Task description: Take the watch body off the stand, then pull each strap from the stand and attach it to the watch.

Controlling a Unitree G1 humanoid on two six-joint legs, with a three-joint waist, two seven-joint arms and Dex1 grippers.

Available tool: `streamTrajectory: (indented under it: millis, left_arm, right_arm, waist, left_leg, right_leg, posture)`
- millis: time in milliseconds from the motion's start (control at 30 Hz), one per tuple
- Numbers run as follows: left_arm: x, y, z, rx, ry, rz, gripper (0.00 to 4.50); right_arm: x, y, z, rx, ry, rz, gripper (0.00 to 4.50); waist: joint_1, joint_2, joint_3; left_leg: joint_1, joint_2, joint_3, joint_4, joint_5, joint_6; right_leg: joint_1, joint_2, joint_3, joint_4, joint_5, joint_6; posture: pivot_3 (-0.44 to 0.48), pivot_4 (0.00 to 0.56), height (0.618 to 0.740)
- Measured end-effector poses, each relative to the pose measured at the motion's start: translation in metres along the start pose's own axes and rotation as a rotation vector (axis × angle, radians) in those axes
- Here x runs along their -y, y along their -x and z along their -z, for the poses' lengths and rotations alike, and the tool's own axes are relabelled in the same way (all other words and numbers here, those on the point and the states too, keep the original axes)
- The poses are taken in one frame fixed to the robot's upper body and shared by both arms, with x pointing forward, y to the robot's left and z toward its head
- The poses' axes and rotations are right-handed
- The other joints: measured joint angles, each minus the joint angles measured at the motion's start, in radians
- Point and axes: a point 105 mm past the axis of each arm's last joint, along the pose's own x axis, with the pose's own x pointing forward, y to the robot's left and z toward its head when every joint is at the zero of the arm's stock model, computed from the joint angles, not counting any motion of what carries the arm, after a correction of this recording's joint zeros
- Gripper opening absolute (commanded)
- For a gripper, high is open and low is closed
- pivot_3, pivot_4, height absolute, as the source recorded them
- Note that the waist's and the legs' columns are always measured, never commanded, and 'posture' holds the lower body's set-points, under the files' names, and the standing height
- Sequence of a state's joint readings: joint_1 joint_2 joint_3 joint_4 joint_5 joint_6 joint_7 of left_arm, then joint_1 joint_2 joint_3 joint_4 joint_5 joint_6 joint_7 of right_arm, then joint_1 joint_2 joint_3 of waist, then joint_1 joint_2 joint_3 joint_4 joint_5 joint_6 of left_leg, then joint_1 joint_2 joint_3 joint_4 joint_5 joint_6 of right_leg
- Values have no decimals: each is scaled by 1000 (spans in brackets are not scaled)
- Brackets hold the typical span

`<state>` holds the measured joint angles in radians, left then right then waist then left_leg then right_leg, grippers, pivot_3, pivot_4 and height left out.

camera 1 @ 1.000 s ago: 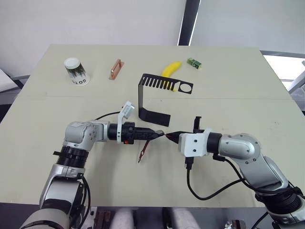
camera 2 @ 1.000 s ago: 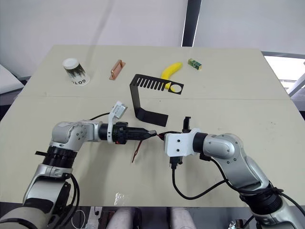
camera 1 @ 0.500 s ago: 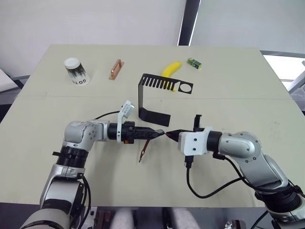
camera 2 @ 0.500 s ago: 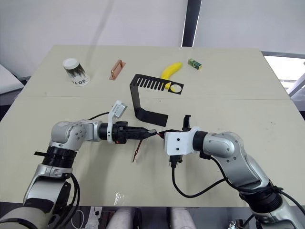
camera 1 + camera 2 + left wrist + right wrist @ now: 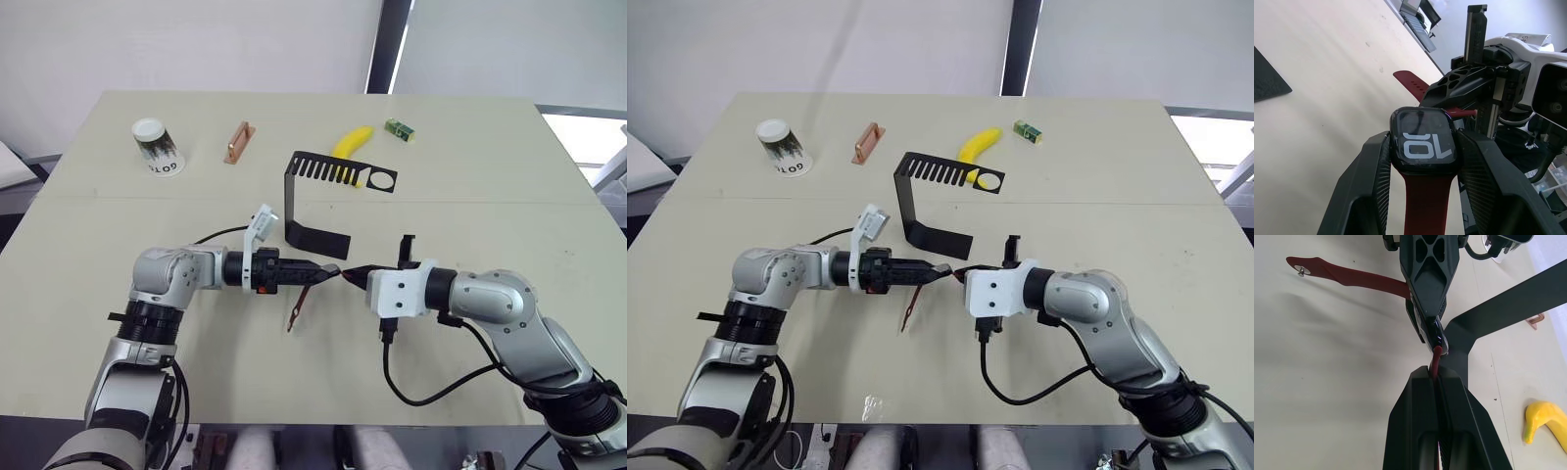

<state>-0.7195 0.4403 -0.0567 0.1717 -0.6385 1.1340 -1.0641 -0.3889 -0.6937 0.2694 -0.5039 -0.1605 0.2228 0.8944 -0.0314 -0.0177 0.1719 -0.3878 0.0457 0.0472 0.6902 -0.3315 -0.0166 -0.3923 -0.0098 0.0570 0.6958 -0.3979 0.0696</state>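
Watch body (image 5: pixel 1422 141): small, glassy, likely slippery; clamped by its side edges in the left gripper (image 5: pixel 331 274) fingers, above the worktop (image 5: pixel 470 176) before the stand (image 5: pixel 323 186). One soft red strap (image 5: pixel 297 309) hangs attached. Second strap (image 5: pixel 1436 357): pinched flat in the right gripper (image 5: pixel 351 277); its joint apparently unseated, hidden by fingers.

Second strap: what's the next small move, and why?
Probably ease the right tool straight toward the watch body to seat the strap end. The left tool clamps the body, one strap already hangs from it, and the second strap, pinched in the right tool, meets the case edge. The stand is bare.
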Motion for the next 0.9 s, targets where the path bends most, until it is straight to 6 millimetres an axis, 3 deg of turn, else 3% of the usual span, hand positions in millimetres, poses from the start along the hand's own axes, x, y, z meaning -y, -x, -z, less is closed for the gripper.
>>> streamTrajectory:
  millis: [900]
  left_arm:
    - [1, -3, -2, 18, 4, 1, 1593]
  right_arm:
    - [3, -2, 2, -21, -12, -2, 0]
  waist:
    - [0, 0, 0]
  left_leg:
    - [0, 0, 0, 0, 0, 0]
  right_leg:
    - [0, 0, 0, 0, 0, 0]
  posture:
    - [0, 150, 740]
